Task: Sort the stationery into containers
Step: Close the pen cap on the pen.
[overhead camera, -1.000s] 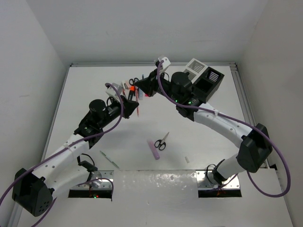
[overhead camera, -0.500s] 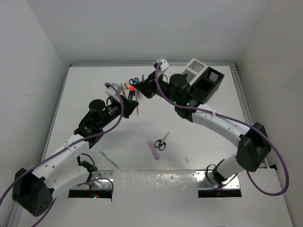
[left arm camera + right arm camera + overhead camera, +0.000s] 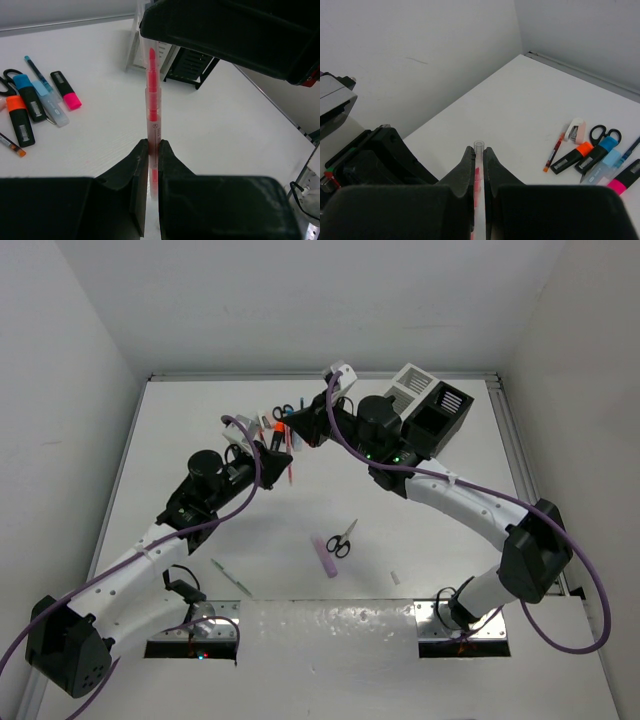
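Observation:
A red pen [image 3: 153, 112] with a clear barrel stands nearly upright above the table. My left gripper [image 3: 152, 145] is shut on its lower part. My right gripper [image 3: 479, 152] is shut on its clear upper end [image 3: 479, 145]; from above, the two grippers meet left of centre, left gripper [image 3: 278, 460], right gripper [image 3: 286, 427]. The white container [image 3: 412, 380] and the black container [image 3: 447, 415] stand together at the back right. Loose stationery on the table: orange marker [image 3: 576, 155], blue marker [image 3: 598, 152], pink marker [image 3: 625, 180], and scissors [image 3: 605, 134].
A second pair of scissors [image 3: 342, 538], a lilac bar [image 3: 324, 556], a green pen [image 3: 232, 578] and a tiny white piece [image 3: 395, 578] lie near the front. A thin red pen [image 3: 553, 152] and a small white piece [image 3: 576, 131] lie by the markers.
My right gripper has hardly moved. Both stay shut and the pen stays in place.

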